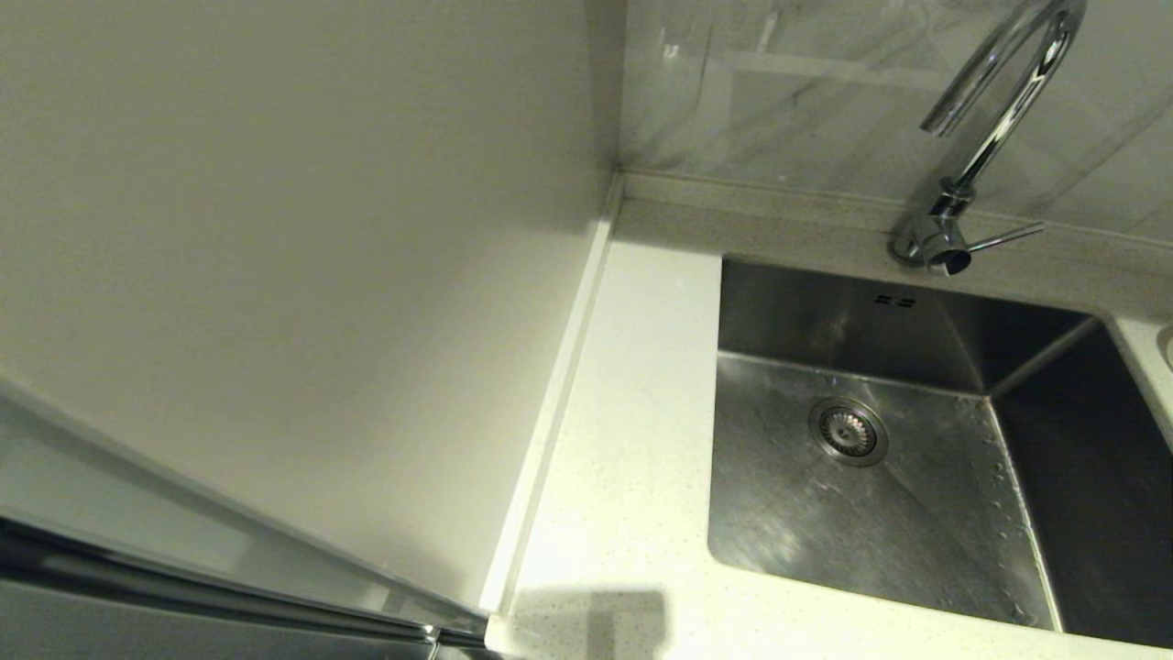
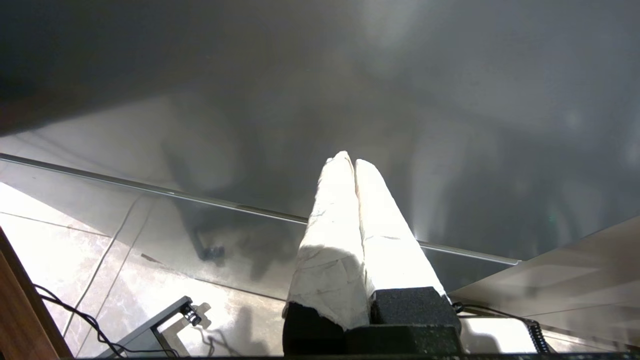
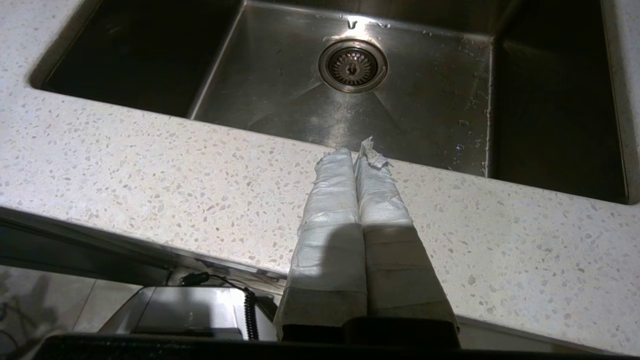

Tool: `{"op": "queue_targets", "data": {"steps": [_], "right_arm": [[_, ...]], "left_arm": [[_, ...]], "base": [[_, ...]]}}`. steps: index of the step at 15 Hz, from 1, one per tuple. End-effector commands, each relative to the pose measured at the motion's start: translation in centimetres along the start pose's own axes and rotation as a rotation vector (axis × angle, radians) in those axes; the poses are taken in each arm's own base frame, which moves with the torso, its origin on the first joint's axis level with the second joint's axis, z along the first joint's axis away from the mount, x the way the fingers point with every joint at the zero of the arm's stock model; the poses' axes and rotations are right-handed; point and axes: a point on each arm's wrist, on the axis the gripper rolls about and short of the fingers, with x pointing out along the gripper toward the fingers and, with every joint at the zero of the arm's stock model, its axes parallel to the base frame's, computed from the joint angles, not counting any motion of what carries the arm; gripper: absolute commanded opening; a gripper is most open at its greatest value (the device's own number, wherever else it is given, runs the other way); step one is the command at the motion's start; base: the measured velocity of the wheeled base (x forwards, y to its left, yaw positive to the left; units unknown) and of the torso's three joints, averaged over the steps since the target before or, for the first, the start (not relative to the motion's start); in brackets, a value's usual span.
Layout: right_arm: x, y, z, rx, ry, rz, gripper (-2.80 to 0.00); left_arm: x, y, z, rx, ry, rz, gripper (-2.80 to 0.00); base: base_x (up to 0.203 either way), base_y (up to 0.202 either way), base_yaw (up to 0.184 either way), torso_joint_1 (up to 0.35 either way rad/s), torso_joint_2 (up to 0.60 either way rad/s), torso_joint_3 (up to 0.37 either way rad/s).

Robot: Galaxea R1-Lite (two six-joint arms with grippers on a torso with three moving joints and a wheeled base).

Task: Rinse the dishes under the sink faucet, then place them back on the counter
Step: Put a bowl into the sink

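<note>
- The sink [image 1: 916, 477] is a brushed steel basin set into the counter [image 1: 632, 440], with a round drain strainer [image 1: 848, 431] in its floor and two small overflow slots [image 1: 895, 301] high on its back wall.
- Water drops cling to the basin floor and along its right-hand seam (seen in the head view and the right wrist view alike).
- The faucet [image 1: 990, 119] stands on the counter strip behind the sink, its chrome gooseneck curving over the basin and its thin side lever [image 1: 1006, 238] pointing toward the robot's right.
- The counter is white and finely speckled, with a low raised edge strip [image 1: 559, 385] running along its left side against a plain cream wall panel [image 1: 275, 257].
- Behind the faucet rises a glossy marbled backsplash [image 1: 806, 101].
- No bowl shows in any view, so where the dishes are cannot be told.
- The right gripper [image 3: 356, 152] hangs over the front lip of the counter just short of the sink, its white-wrapped fingers [image 3: 332, 200] pressed together and holding nothing.
- The left gripper [image 2: 350, 162] is off to the side facing a grey glossy panel [image 2: 350, 90], its wrapped fingers likewise closed on nothing; pale floor tiles [image 2: 65, 250] and a black cable [image 2: 75, 315] lie below it.
</note>
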Motion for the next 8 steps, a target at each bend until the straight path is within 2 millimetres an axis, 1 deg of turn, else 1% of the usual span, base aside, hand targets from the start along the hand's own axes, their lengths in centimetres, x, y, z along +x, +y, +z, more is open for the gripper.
{"op": "queue_targets", "data": {"steps": [1, 5, 6, 7, 8], "right_arm": [[0.0, 0.0, 0.0, -0.001, -0.001, 0.001, -2.80], [0.0, 0.0, 0.0, 0.002, 0.000, -0.004, -2.80], [-0.1, 0.0, 0.4, 0.000, -0.015, -0.006, -2.80], [-0.6, 0.1, 1.8, 0.002, -0.056, -0.009, -2.80], [-1.1, 0.2, 4.1, 0.007, -0.101, -0.010, -2.80]], "left_arm": [[0.0, 0.0, 0.0, -0.001, -0.003, 0.001, -2.80], [0.0, 0.0, 0.0, -0.001, -0.003, 0.001, -2.80], [0.0, 0.0, 0.0, -0.001, -0.004, 0.000, -2.80], [0.0, 0.0, 0.0, 0.000, -0.004, 0.001, -2.80], [0.0, 0.0, 0.0, -0.001, -0.003, 0.001, -2.80]], "base": [[0.000, 0.000, 0.000, 0.000, 0.00, 0.000], [0.000, 0.000, 0.000, 0.000, 0.00, 0.000], [0.000, 0.000, 0.000, 0.000, 0.00, 0.000], [0.000, 0.000, 0.000, 0.000, 0.00, 0.000], [0.000, 0.000, 0.000, 0.000, 0.00, 0.000]]}}
